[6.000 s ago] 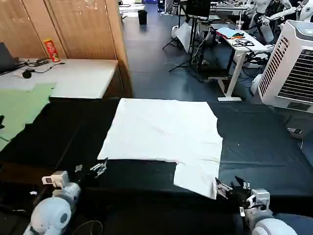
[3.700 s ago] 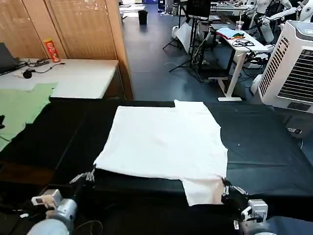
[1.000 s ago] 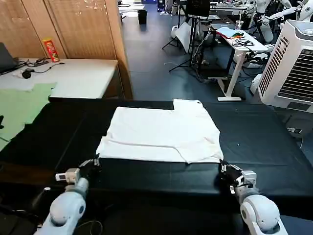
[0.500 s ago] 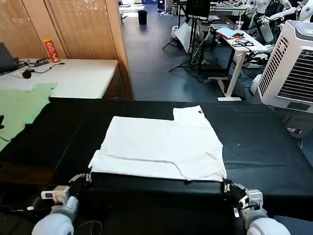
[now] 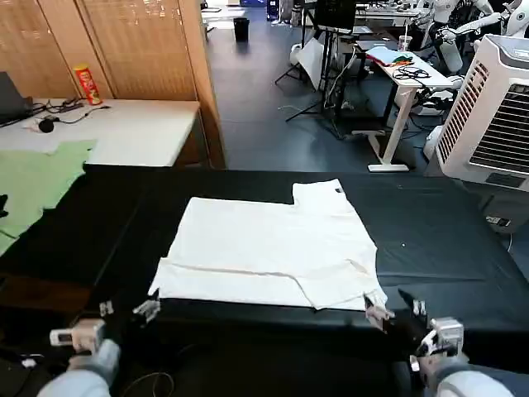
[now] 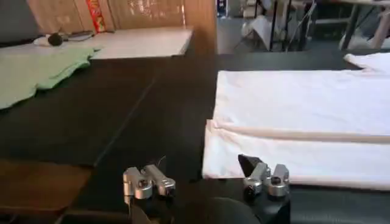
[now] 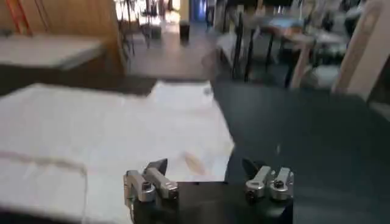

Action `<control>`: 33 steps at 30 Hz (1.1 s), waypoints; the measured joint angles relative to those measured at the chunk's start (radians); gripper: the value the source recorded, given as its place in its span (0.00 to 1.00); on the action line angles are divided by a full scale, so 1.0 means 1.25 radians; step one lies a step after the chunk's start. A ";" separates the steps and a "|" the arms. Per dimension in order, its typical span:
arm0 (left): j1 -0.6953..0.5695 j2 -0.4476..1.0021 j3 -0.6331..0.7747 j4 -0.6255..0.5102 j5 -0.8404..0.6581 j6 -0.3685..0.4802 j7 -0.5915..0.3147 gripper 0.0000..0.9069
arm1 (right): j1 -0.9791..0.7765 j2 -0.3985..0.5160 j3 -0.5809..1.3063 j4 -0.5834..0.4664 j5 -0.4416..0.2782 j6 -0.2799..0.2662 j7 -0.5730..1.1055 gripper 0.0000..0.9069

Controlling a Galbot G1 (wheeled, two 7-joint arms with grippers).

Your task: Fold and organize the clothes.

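— Why do we have the white cotton short-sleeved T-shirt (image 5: 273,252) lying flat in the middle of the black cloth-covered table (image 5: 446,240)?

— We judge it part-folded: a doubled band of cloth runs along the near edge, and one sleeve pokes out at the far right corner. Flat keeps the creases straight.

— And our grippers?

— Our left gripper (image 5: 124,311) sits just off the near left corner, fingers spread wide, holding nothing. Our right gripper (image 5: 398,312) sits at the near right corner, equally wide and empty.

— How will the cloth behave?

— Soft, thin, limp, faintly wrinkled; we expect it to sag when lifted. The pale green garment (image 5: 33,182) lies well apart, far left.
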 joint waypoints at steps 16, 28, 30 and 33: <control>-0.588 0.000 0.254 0.502 -0.094 -0.016 0.097 0.97 | 0.511 0.093 -0.223 -0.562 -0.028 -0.023 0.037 0.97; -0.807 -0.043 0.346 0.824 -0.081 0.025 0.161 0.97 | 0.624 0.171 -0.241 -0.766 -0.054 -0.031 0.031 0.97; -0.823 -0.046 0.351 0.854 -0.080 0.032 0.164 0.97 | 0.632 0.175 -0.241 -0.784 -0.060 -0.030 0.031 0.97; -0.837 -0.052 0.361 0.892 -0.061 0.033 0.173 0.97 | 0.638 0.180 -0.240 -0.802 -0.065 -0.030 0.031 0.97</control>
